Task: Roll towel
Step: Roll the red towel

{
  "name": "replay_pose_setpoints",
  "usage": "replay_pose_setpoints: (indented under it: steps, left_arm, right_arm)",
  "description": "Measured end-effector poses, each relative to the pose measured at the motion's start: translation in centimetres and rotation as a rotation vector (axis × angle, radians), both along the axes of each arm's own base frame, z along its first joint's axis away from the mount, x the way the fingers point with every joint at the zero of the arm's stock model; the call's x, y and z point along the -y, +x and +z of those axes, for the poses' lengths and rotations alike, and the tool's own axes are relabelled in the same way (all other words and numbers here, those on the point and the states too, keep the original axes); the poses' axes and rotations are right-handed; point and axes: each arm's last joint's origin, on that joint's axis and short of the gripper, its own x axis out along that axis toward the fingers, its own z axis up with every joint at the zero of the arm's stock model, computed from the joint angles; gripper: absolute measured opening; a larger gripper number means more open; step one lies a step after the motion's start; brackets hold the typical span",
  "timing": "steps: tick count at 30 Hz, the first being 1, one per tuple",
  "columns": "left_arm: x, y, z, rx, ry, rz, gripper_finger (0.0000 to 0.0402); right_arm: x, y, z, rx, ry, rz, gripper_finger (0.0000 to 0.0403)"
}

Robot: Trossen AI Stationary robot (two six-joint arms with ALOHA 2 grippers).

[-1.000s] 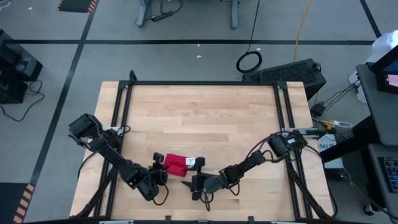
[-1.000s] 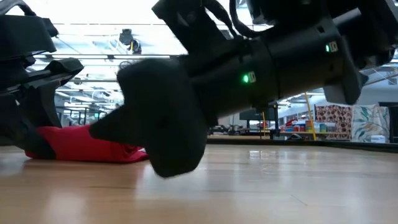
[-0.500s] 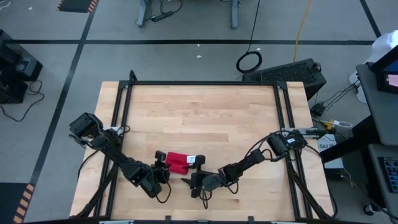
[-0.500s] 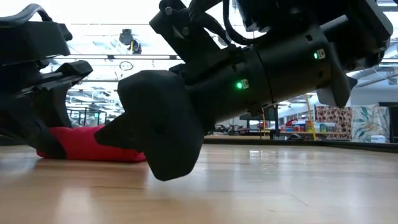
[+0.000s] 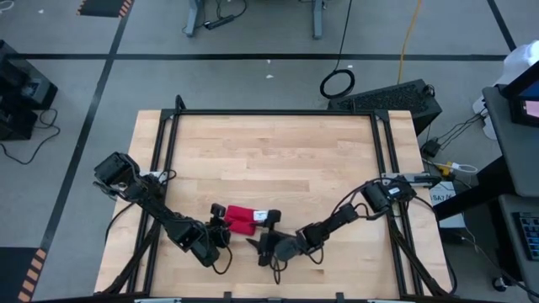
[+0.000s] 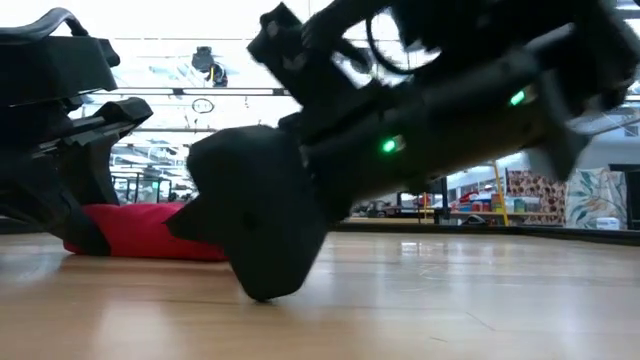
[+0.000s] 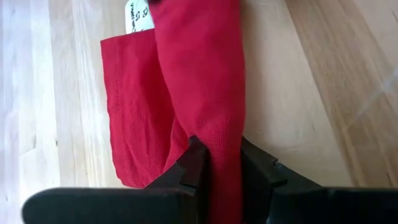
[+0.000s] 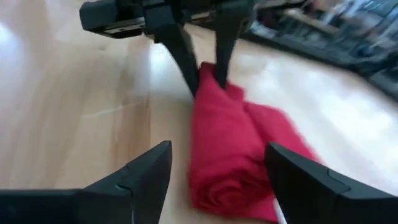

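Observation:
The red towel (image 5: 238, 217) lies on the wooden table near its front edge. One long part is rolled (image 7: 199, 81), a flat part (image 7: 134, 112) lies beside it, and a white tag (image 7: 138, 15) sits at the far end. My left gripper (image 5: 221, 225) is shut on the roll's end. My right gripper (image 5: 263, 231) stands open at the towel's other end. Its fingers stand on either side of the roll's end face (image 8: 217, 193), and I cannot see them touch it. My left gripper pinches the end of the towel's rolled part (image 7: 214, 146) between its two fingers (image 8: 186, 62), several layers thick. The fingers slant down from the table's near left and point along the roll. The rest of the towel lies on the table.
A black metal frame (image 5: 274, 113) runs around the tabletop. Bare wood (image 5: 269, 156) stretches toward the far edge behind the towel. In the low view my right arm (image 6: 270, 220) fills the middle and hides part of the towel (image 6: 140, 232).
My right gripper has tipped and turned a little in place, still open. The towel and my left gripper stay almost where they were.

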Motion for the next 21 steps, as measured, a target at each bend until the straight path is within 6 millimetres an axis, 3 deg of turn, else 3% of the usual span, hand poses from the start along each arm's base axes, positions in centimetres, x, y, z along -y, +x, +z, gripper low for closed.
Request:
replay_pose_setpoints:
  steps: [5,14,21]
  left_arm:
    - [0.0,0.0,0.0,0.000,0.002,-0.002,0.0068]
    - [0.0,0.2,0.0,0.011,-0.001,0.000,0.0068]
    - [-0.1,0.3,0.0,0.013,-0.010,0.011,0.0068]
  right_arm:
    - [-0.9,-0.5,1.1,0.022,-0.098,-0.033,0.0252]
    - [0.7,0.3,0.2,0.000,-0.034,0.010,0.0278]
    - [1.4,0.8,-0.1,-0.019,0.093,0.068,0.0247]
